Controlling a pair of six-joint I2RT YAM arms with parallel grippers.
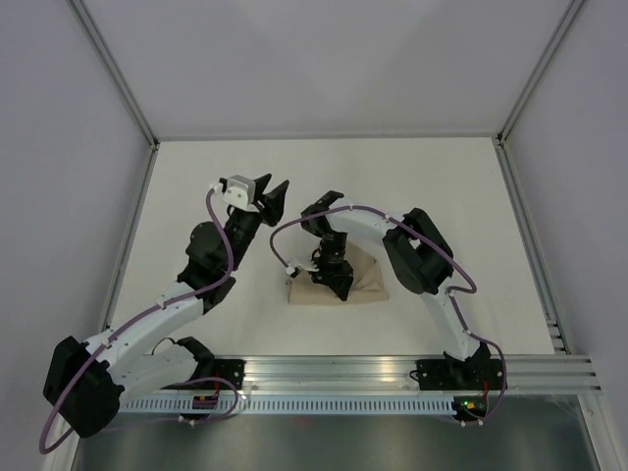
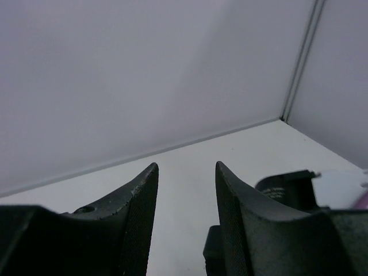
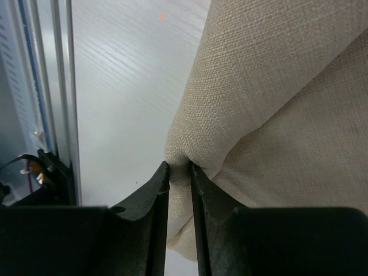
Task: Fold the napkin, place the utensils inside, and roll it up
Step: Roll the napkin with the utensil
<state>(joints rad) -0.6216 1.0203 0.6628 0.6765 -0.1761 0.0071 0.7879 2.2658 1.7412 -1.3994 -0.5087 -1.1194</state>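
From above, the napkin (image 1: pixel 371 281) lies as a folded tan wedge on the white table (image 1: pixel 442 196), at the middle of its near half, just ahead of the rail (image 1: pixel 392 371) that carries the arm bases. The right fingers (image 1: pixel 337 278) point down on the middle of the napkin's near edge, and their dark body hides the cloth there. The left fingers (image 1: pixel 279 194) are raised well apart from the napkin, up and to its left, spread with nothing between them. Small coloured marks on the bases are too small to read.

In the left wrist view, the left fingers (image 2: pixel 138 224) stand apart with bare table (image 2: pixel 184 167), wall and a bit of the other arm's dark body showing in the gap. A dark part (image 2: pixel 286 187) at the right carries faint print, too blurred to read.

In the right wrist view, the right fingers (image 3: pixel 155 218) are nearly closed, pinching a bunched fold at the napkin's (image 3: pixel 276 103) near edge. The cloth rises from the tips and fills the right half of the view, with the weave plain to see. A small orange dot (image 3: pixel 161 16) sits on the table (image 3: pixel 121 86) to the left of the cloth.
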